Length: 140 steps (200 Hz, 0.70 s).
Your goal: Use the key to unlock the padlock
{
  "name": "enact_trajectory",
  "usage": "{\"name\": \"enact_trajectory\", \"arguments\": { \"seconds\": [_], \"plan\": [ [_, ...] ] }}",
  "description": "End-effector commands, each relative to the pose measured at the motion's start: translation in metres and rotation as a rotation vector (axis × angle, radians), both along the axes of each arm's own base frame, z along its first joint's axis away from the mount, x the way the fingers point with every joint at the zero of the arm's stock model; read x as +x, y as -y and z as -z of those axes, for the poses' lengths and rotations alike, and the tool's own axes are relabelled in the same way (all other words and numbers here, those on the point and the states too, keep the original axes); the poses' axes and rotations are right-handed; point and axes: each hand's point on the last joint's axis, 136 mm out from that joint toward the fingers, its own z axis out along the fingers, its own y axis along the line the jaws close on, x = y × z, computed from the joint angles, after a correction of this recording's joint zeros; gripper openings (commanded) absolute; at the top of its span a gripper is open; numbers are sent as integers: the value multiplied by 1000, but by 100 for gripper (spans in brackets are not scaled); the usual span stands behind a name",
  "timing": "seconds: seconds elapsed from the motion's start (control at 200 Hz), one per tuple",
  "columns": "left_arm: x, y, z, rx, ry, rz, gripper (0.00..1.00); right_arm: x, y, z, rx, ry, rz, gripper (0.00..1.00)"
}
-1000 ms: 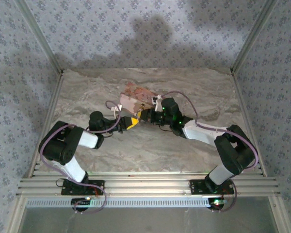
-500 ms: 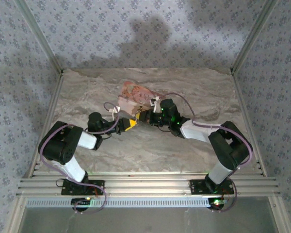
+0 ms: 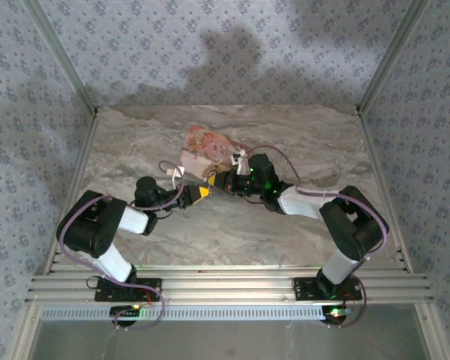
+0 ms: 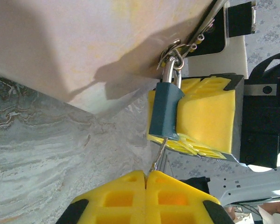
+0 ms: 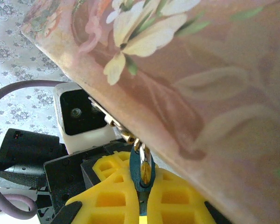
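Blue padlock (image 4: pixel 165 109), hung from pink box (image 4: pixel 84 42), pinched by right gripper (image 5: pixel 143 191)
Thin key (image 4: pixel 159 150) clenched in left gripper (image 4: pixel 145 176), tip at keyway; advise twisting about its own axis, padlock braced

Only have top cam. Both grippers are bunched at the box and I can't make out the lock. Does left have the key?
Observer: Yes. In the left wrist view the left gripper is shut on the key.
Operator: Is the key at the padlock?
Observer: Its tip meets the bottom end of the padlock. I can't tell how deep it sits.
Operator: What's holding the lock?
Observer: The right gripper is shut on its blue body.
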Motion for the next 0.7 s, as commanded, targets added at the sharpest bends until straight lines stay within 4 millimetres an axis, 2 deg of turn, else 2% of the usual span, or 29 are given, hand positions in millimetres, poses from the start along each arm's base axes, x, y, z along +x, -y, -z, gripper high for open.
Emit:
{"name": "enact_trajectory", "arguments": {
  "seconds": [0.0, 0.2, 0.42, 0.52, 0.694],
  "plan": [
    [38, -8, -46, -80, 168, -125, 0, -83, -30, -5, 67, -80, -398, 0],
    [36, -11, -53, -90, 148, -110, 0, -78, -28, 1, 24, -73, -366, 0],
    [19, -18, -9, 102, 111, -107, 0, -45, -7, 8, -97, -31, -209, 0],
    [6, -23, 2, 169, 110, -101, 0, -36, -6, 8, -114, -8, -184, 0],
    [-18, -31, 12, 319, 139, -93, 0, -34, -10, 26, -163, -26, -181, 0]
  ]
}}
